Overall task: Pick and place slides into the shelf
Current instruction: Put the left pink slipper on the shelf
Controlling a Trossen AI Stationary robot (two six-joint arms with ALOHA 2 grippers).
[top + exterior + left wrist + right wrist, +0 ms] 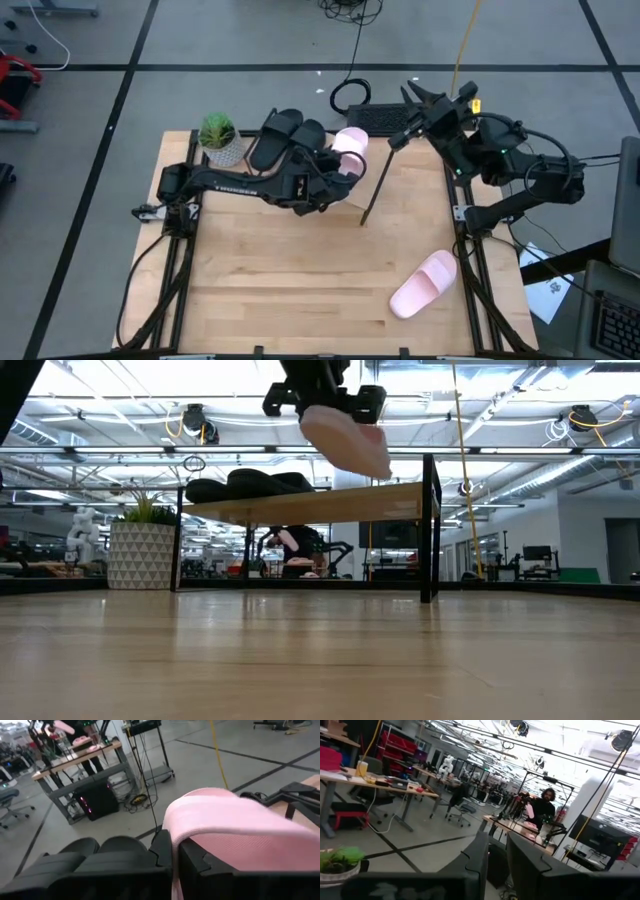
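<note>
The left gripper is closed tight on the strap of a pink slide and holds it in the air over the shelf, which stands along the far edge of the tabletop. In the low view the slide hangs above the board, clearly not touching it, with one end tipped down toward the wood. In the left wrist view the strap sits between the two dark fingers.

The two black slides already lie side by side on the shelf, on the part next to the potted plant near the far left corner. So the free place for the pink slide is on the board just beside the black pair, toward the right end, and the slide hangs more or less over this place. Its long axis seems to run from the near side to the far side, about the same way as the black ones, so I judge the coming move is mostly to go down and then let go.

The second pink slide lies on the tabletop near its right edge, toward the near right corner, its long axis diagonal. The right arm is the nearer one for it. The right gripper waits beyond the far right corner, with its fingers only a little apart and nothing between them.
</note>
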